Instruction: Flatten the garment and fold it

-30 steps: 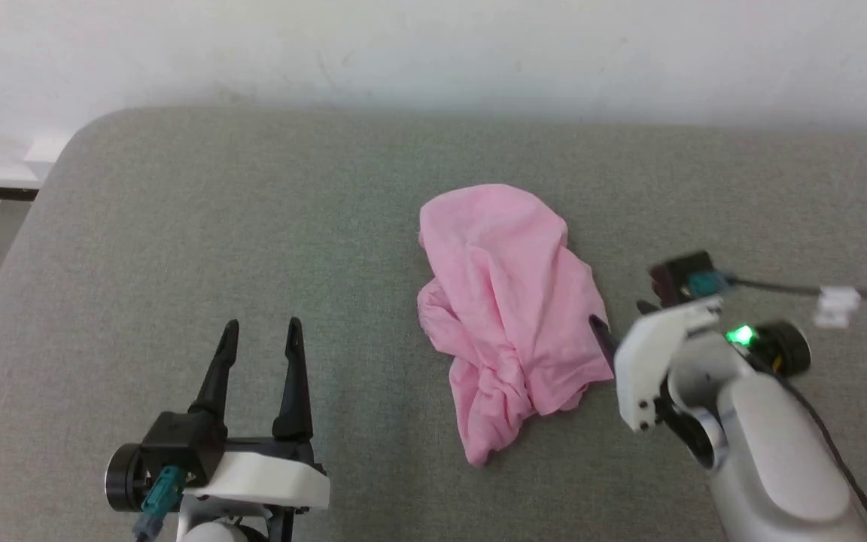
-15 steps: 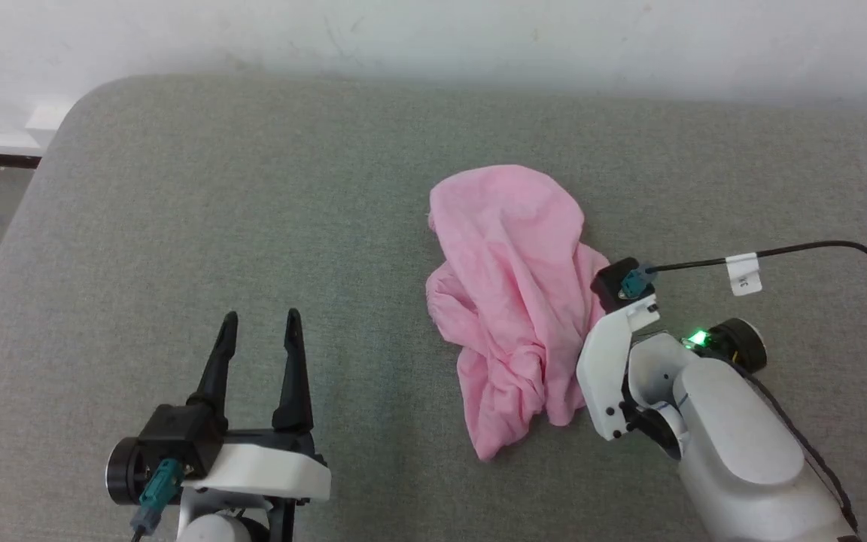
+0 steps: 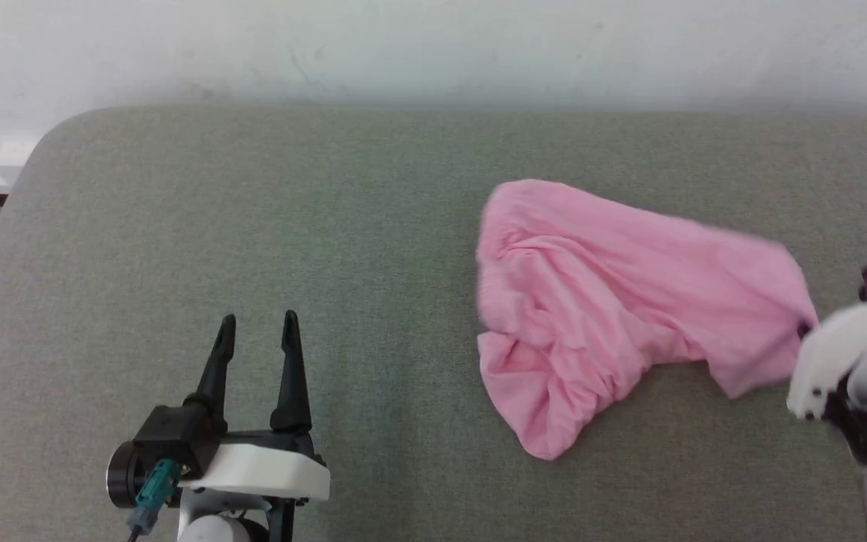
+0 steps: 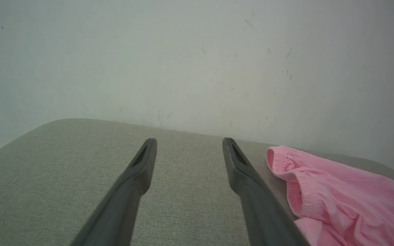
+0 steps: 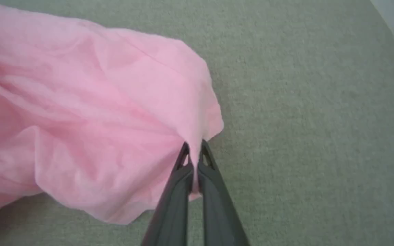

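pink knit cloth, thin and soft: the garment (image 3: 614, 301) lies in the right half of the head view on the grey-green padded surface (image 3: 253, 188). it is stretched out toward the right edge of the frame, and its lower left part is bunched in wrinkles. i judge it very light and limp. it will keep no shape, it will follow any pull and sag on itself, and it may drag a little on the rough weave under it.

the right gripper (image 5: 194, 150) has its two fingers pressed together on a small pinch of the cloth near one corner, at the centre of the right wrist view. such a small pinch of thin knit could slip out, so a slow pull seems wiser. the left gripper (image 3: 257, 327) stands at the lower left of the head view, fingers wide apart with nothing between them, well apart from the cloth.

a good second hold, i think, is the thicker gathered hem (image 4: 280, 162) at the right of the left wrist view. there is open room to the left of the cloth and below it. the wall (image 3: 403, 45) closes the top.
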Controlling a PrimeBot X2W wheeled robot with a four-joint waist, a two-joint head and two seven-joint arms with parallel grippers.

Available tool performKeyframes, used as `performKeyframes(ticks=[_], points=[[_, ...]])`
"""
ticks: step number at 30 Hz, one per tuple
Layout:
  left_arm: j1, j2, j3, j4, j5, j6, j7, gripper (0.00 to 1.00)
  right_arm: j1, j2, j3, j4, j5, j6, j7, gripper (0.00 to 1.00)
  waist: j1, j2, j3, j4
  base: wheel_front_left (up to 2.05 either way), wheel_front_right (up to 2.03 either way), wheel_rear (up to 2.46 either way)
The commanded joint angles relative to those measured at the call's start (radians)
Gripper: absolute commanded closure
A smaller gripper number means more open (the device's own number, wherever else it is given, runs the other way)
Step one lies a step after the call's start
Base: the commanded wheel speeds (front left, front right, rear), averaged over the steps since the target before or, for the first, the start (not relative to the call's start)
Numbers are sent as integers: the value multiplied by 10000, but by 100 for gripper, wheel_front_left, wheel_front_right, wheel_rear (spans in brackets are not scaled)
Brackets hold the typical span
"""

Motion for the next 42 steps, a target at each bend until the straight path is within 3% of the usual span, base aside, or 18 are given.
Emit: performKeyframes(ticks=[1, 2, 3, 4, 5, 13, 18, 25, 31, 37, 42], points=[[59, -27, 22, 42, -68, 10, -47, 0, 272, 138, -240, 52, -164, -9, 92, 100, 1, 0, -59, -97, 0, 0, 0], [75, -27, 29, 52, -83, 9, -47, 0, 414, 232, -492, 96, -302, -9, 182, 100, 1, 0, -76, -140, 0, 0, 0], [94, -27, 36, 66, -101, -1, -47, 0, 505, 376, -684, 99, -374, -9, 202, 93, 1, 0, -91, -180, 0, 0, 0], [109, -27, 40, 84, -109, -15, -47, 0, 553, 533, -824, 24, -394, -9, 93, 31, 1, 0, -102, -211, 0, 0, 0], [119, -27, 46, 103, -121, -28, -47, 0, 575, 687, -914, -123, -401, -9, -143, 0, 1, 0, -114, -240, 0, 0, 0], [70, -27, 56, 196, -371, -132, -47, 0, 1679, 1586, -2010, -2141, 288, -9, -3179, 0, 1, 0, -305, -263, 0, 0, 0], [17, -27, -58, 325, -794, -212, -47, 0, 3086, 1639, -1536, -2654, 1567, -9, -3807, 0, 1, 0, -314, -517, 0, 0, 0], [-1089, -28, -726, 1895, -1686, -749, 151, 0, 3566, 1642, -976, -3076, 1547, -9, -4009, 0, 1, 0, -157, -1182, 0, 0, 0], [-3994, -28, -1901, 4103, -2386, -860, 2746, 0, 3279, 1643, -719, -3334, 1560, -9, -3992, 0, 1, 0, 192, -1604, 0, 0, 0], [-6035, -28, -3089, 6190, -2911, -28, 6174, 0, 3094, 1643, -358, -3246, 1803, -9, -4031, 0, 1, 0, 570, -2114, 0, 0, 0], [-6433, -28, -3771, 7222, -2815, 127, 7578, 0, 3080, 1644, -385, -3060, 1884, -9, -4214, 0, 1, 0, 762, -2278, 0, 0, 0]])
